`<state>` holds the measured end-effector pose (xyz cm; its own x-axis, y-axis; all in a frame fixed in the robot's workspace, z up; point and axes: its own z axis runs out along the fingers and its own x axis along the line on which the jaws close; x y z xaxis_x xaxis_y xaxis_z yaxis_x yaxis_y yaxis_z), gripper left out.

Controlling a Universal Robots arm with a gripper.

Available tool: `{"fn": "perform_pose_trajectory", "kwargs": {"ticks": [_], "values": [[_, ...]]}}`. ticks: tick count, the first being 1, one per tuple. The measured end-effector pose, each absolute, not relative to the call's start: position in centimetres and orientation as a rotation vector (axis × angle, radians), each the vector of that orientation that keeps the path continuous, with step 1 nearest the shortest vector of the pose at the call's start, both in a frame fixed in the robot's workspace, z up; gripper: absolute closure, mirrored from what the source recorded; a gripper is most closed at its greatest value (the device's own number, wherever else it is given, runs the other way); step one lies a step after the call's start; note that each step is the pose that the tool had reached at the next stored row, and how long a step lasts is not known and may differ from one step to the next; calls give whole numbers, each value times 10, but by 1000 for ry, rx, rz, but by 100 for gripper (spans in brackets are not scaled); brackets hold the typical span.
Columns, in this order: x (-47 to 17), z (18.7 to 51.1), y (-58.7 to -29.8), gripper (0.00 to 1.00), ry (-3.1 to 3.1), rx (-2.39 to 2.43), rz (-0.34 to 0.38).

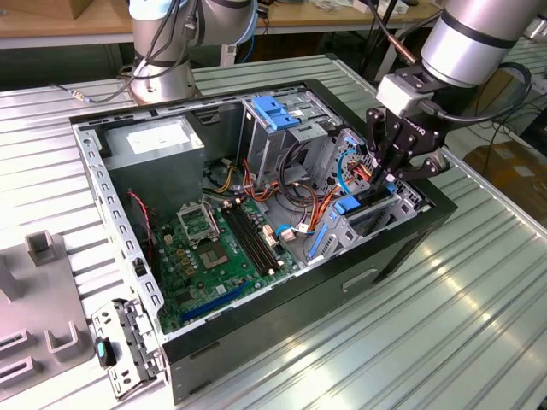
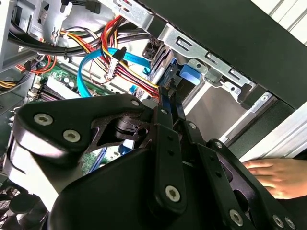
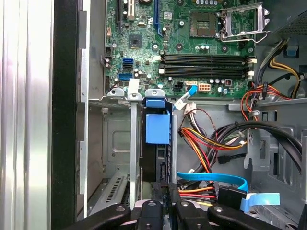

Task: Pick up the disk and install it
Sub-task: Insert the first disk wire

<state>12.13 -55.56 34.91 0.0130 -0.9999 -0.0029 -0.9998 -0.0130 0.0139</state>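
On the exterior view's left, a grey fixture (image 1: 38, 290) lies on the ribbed desk (image 1: 444, 325). At centre stands the open computer case (image 1: 282, 303), with its motherboard (image 1: 218, 252) exposed and a tall grey cage with blue latch (image 1: 275, 111) behind. On the exterior view's right, the end effector (image 1: 386, 181) reaches into the drive bay, its fingers (image 2: 169, 103) closed on the disk (image 3: 157, 127), which sits upright in the bay slot, blue tab visible. A hand (image 2: 276, 176) rests beside the case in the second wrist view.
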Motion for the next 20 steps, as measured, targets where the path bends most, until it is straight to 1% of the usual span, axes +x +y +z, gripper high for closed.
{"fn": "perform_pose_trajectory", "kwargs": {"ticks": [20], "values": [[121, 341, -556, 83, -2219, 2215, -24]]}}
